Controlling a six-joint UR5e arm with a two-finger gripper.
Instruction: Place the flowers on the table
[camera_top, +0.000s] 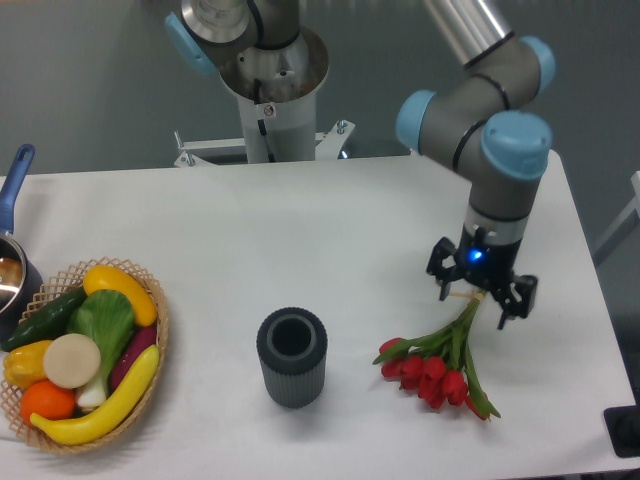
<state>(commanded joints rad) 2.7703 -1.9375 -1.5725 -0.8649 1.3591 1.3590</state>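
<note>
We see the flowers (436, 358) lying flat on the table (330, 240) near its right front corner, long axis diagonal: red heads toward the front edge, stem ends toward the tool (482, 297). The tool hangs just above those stem ends, jaws spread wide, holding nothing. A dark cylinder vase (292, 357) stands upright beside the heads.

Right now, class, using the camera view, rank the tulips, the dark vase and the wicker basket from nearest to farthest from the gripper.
1. The flowers, lying on the table just below the gripper, stems at its open fingers.
2. The dark vase, at centre, to the flowers' left.
3. The wicker basket, at the far left edge.
</note>
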